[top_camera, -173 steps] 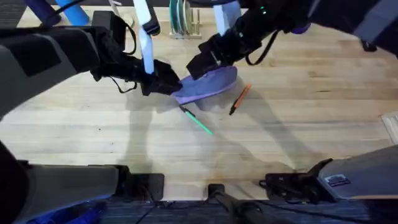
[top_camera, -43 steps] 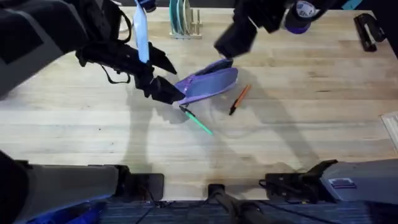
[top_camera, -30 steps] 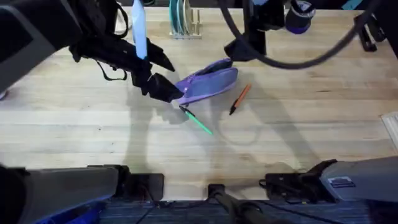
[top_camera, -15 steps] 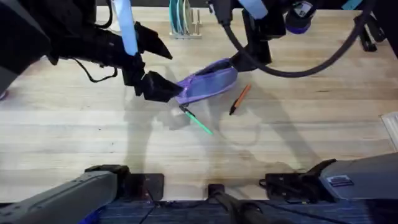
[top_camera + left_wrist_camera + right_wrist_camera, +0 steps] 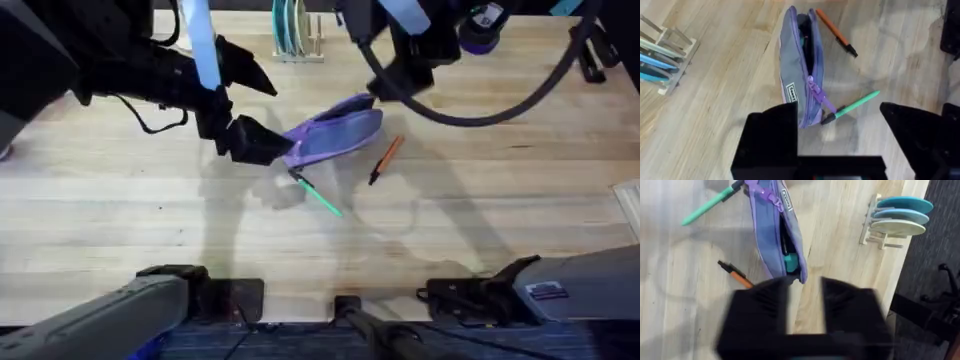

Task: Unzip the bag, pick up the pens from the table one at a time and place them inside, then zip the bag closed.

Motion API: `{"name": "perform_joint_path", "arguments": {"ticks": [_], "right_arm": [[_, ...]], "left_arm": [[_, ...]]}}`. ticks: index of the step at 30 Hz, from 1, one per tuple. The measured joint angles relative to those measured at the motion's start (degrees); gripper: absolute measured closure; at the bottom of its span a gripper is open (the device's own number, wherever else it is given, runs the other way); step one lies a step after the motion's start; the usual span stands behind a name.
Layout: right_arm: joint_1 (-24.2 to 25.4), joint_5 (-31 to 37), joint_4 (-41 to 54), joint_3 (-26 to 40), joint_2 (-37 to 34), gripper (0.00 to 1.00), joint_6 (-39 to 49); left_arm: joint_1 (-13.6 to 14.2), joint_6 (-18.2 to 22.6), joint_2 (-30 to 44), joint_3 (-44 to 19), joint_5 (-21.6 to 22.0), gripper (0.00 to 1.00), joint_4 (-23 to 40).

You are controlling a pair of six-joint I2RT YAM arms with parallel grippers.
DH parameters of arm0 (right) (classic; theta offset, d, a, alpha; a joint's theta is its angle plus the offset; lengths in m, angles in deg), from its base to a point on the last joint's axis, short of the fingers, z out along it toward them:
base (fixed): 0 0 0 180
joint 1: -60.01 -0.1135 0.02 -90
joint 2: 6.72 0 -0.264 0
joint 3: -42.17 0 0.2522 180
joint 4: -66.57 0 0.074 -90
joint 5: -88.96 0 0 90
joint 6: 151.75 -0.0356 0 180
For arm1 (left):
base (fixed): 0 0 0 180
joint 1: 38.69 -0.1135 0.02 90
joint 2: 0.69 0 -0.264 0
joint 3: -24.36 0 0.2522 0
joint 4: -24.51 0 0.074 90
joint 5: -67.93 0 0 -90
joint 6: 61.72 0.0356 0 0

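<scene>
Pouch lay unzipped, mouth gaping, ready for loading. Green pen and orange pen lay on the table beside it. Left gripper hung spread wide, empty; right gripper parted, empty.

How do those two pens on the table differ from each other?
The green pen lies at the bag's zipper-pull end, its black tip close against it; the orange pen lies beside the bag's open end, apart from it. Both are slim, black-tipped and flat on the table.

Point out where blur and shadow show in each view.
Overhead: both arms throw soft shadows on the table. Right wrist: its own hand is blurred, while the bag is sharp. Left wrist: a faint shadow lies beside the green pen.
</scene>
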Motion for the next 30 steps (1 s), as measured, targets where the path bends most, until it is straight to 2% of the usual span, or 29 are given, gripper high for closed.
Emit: {"name": "perform_joint_path", "arguments": {"ticks": [3, 4, 9, 14, 30], "right_arm": [[0.0, -0.04, 0.17, 0.0, 0.0, 0.916, -0.09], [0.0, -0.23, 0.24, 0.0, 0.0, 0.956, -0.04], [0.0, -2.61, 1.65, 0.0, -0.99, 0.97, -0.03], [0.0, -4.02, 1.94, 0.0, -4.95, 0.97, -0.04], [0.0, -4.34, 0.63, 0.0, -14.98, 0.97, -0.04]], "left_arm": [[0.0, 0.0, 0.0, 0.0, -0.02, 0.007, 0.11], [0.0, 0.0, 0.0, 0.0, -0.02, 0.007, 0.11], [0.0, 0.0, 0.0, 0.0, -0.02, 0.008, 0.11], [0.0, 0.0, 0.0, 0.0, -0.02, 0.007, 0.11], [0.0, 0.0, 0.0, 0.0, 0.0, 0.006, 0.11]]}}
